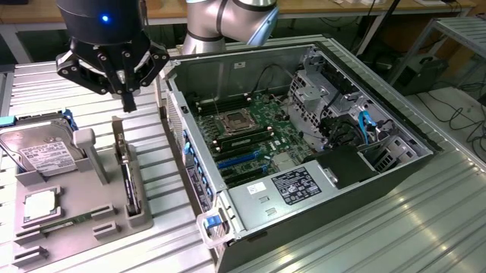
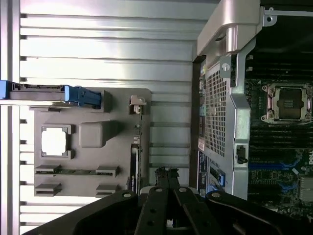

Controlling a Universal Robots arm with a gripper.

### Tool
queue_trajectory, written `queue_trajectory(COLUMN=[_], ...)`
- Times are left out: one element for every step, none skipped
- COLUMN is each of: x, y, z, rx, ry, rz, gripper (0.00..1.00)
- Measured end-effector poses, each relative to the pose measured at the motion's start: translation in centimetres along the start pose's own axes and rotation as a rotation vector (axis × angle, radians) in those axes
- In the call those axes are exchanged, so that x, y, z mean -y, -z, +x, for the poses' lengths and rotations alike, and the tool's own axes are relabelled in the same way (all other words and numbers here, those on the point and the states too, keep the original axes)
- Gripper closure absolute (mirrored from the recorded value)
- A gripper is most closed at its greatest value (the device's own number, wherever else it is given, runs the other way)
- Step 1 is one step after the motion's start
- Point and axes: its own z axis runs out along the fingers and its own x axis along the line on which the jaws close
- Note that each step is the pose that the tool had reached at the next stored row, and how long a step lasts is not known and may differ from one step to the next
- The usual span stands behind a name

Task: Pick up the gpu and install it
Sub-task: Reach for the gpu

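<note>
The gripper (image 1: 129, 105) hangs with its fingers pressed together, empty, close above one end of the gpu (image 1: 132, 181). The gpu stands on edge in the slot along the grey holder's (image 1: 102, 187) edge nearest the open computer case (image 1: 227, 68).

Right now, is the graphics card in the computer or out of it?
Out. The graphics card stands on edge in the gray holder beside the open computer, below the tool.

Hard drive (image 1: 38, 149) on grey holder (image 1: 99, 189) beside open computer case (image 1: 225, 71).
</note>
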Motion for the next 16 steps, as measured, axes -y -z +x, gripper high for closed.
queue_trajectory(x=[0.02, 0.05, 0.08, 0.11, 0.15, 0.17, 0.21, 0.24, 0.25, 0.24, 0.24, 0.25, 0.24, 0.24, 0.24, 0.24], y=[0.0, 0.01, 0.01, 0.02, 0.03, 0.03, 0.04, 0.05, 0.05, 0.04, 0.04, 0.05, 0.05, 0.05, 0.05, 0.05], z=[0.2, 0.4, 0.7, 0.9, 1.2, 1.4, 1.9, 2.2, 2.2, 2.2, 2.2, 2.2, 2.2, 2.2, 2.2, 2.2], rx=[0.0, -0.0001, -0.0001, -0.0003, -0.0004, -0.0003, -0.0004, -0.0005, -0.0006, -0.0005, -0.0005, -0.0005, -0.0006, -0.0006, -0.0006, -0.0006], ry=[0.001, 0.002, 0.004, 0.005, 0.006, 0.008, 0.01, 0.012, 0.012, 0.012, 0.012, 0.012, 0.012, 0.012, 0.012, 0.012], rz=[0.0, 0.0, -0.0001, -0.0001, -0.0001, -0.0002, -0.0002, -0.0003, -0.0003, -0.0004, -0.0003, -0.0003, -0.0003, -0.0003, -0.0003, -0.0003], gripper=[0.89, 0.89, 0.89, 0.89, 0.89, 0.89, 0.89, 0.89, 0.89, 0.89, 0.89, 0.89, 0.89, 0.89, 0.89, 0.89])
